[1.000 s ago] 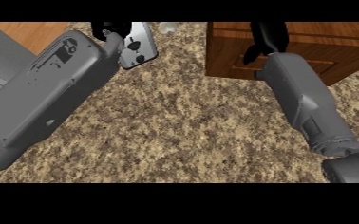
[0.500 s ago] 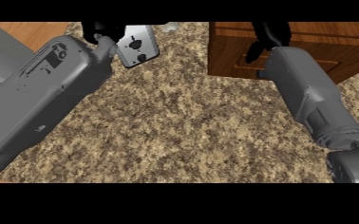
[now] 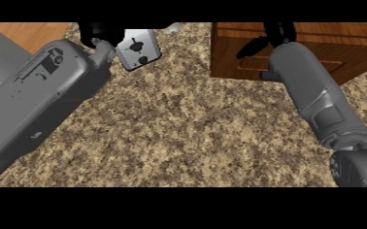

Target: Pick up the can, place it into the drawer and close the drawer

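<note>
No can shows plainly. A small pale shape (image 3: 172, 26) peeks in at the picture's top edge, just right of my left hand, and I cannot tell what it is. My left hand (image 3: 136, 49) is at the upper left, beside a silver object with black marks on the counter, its black parts cut off by the top edge. The wooden drawer unit (image 3: 237, 58) stands at the upper right on the counter. My right hand (image 3: 276, 33) reaches over its top, mostly cut off by the picture's edge. Whether the drawer is open is hidden.
The speckled stone counter (image 3: 193, 126) fills the middle between my two grey forearms. A strip of wooden floor (image 3: 32, 34) shows past the counter's edge at the upper left.
My right forearm has pushed farther out over the drawer unit. The left hand has shifted a little to the left.
</note>
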Robot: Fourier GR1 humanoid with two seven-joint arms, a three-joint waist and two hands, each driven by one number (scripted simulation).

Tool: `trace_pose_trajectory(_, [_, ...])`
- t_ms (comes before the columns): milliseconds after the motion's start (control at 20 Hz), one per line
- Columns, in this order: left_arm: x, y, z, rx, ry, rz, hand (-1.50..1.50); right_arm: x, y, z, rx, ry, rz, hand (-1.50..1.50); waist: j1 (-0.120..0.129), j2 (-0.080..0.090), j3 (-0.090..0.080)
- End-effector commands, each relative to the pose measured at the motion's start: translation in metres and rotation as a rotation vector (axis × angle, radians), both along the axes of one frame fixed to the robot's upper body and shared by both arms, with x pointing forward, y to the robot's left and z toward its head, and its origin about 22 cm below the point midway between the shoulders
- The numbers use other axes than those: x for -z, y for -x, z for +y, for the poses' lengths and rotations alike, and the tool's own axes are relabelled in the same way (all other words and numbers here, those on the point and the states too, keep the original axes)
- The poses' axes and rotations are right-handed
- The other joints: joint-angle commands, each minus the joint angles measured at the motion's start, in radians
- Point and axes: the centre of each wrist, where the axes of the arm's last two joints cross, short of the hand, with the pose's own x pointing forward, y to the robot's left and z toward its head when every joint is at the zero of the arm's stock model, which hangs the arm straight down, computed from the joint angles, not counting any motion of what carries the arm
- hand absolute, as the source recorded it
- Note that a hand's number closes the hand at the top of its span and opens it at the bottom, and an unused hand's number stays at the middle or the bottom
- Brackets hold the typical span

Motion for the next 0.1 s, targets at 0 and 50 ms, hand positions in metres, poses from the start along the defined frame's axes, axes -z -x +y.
trace_pose_trajectory(0, [-0.0086,0.0033,0.0006,-0.008,0.013,0.0,-1.5,-0.0267,-0.008,0.019,-0.042,-0.217,-0.05,-1.5,0.014,-0.012,-0.008])
trace_pose_trajectory(50, [-0.0004,0.0071,0.0032,0.014,0.003,-0.008,-1.5,-0.0322,-0.0094,0.0098,-0.025,-0.213,-0.044,-1.5,0.033,-0.005,-0.01])
